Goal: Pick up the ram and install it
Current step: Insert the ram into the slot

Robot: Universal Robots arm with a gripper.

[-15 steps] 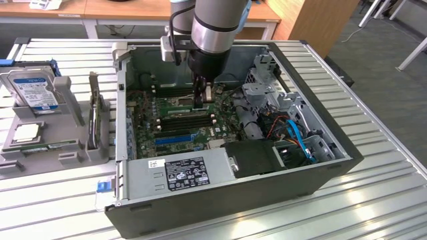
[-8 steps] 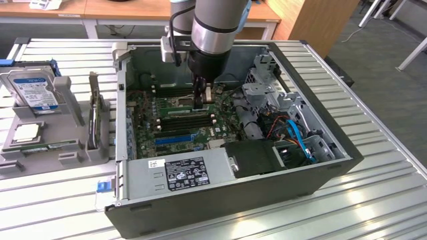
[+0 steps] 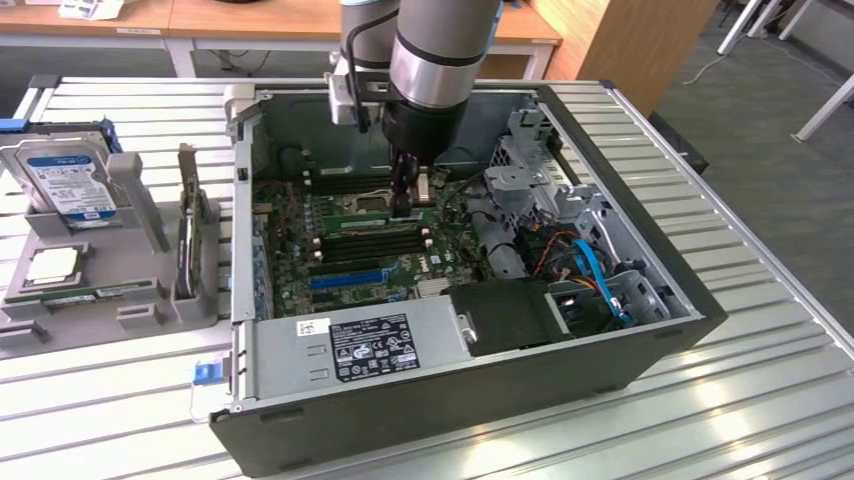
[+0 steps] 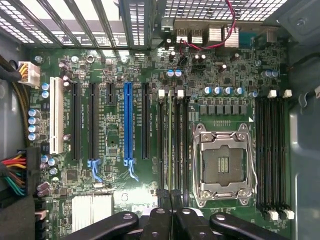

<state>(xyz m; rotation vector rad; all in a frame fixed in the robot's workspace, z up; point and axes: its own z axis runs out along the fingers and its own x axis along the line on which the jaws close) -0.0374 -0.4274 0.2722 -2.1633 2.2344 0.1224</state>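
Nearest the exterior camera, the open computer case (image 3: 467,420) lies on its side on the slatted metal surface (image 3: 761,400). The robot arm (image 3: 434,60) reaches down into the case, over the green motherboard (image 4: 115,140). Just beside the CPU socket (image 4: 222,165), 1 ram (image 4: 170,145) stands edge-up in a black memory slot. The claw (image 4: 170,200) is pressed together, empty, over one end of the ram.
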